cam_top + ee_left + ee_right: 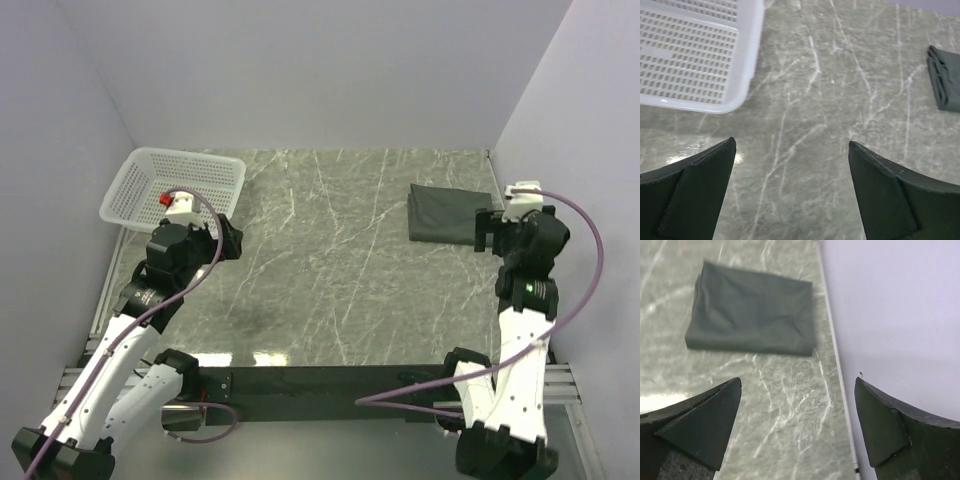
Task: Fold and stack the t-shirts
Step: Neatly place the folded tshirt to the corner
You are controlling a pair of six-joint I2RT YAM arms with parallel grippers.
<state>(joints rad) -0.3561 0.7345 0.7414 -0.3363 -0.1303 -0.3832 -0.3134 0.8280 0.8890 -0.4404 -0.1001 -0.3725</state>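
At 2 o'clock on the table, hard by the right wall, the t-shirt lies flat as a folded rectangle. Looks done, nothing stacked on or under it.

Right gripper is the near arm, just beside the shirt's 3 o'clock edge. On the right wrist cam, the t-shirt sits at 11 o'clock from the right gripper, apart from the fingers. Its long axis runs 9-to-3 across that view. Jaws spread wide, nothing between them.

Left gripper is well apart from the shirt, at 9 o'clock on the table, next to the white mesh basket. Left gripper also wide, empty, over bare marble. Basket at its 11 o'clock, t-shirt far off at 2 o'clock.

Judgement: any re-grab goes to the right arm. Only the wall crowds it, so approach from 9 o'clock. Basket is no obstacle.
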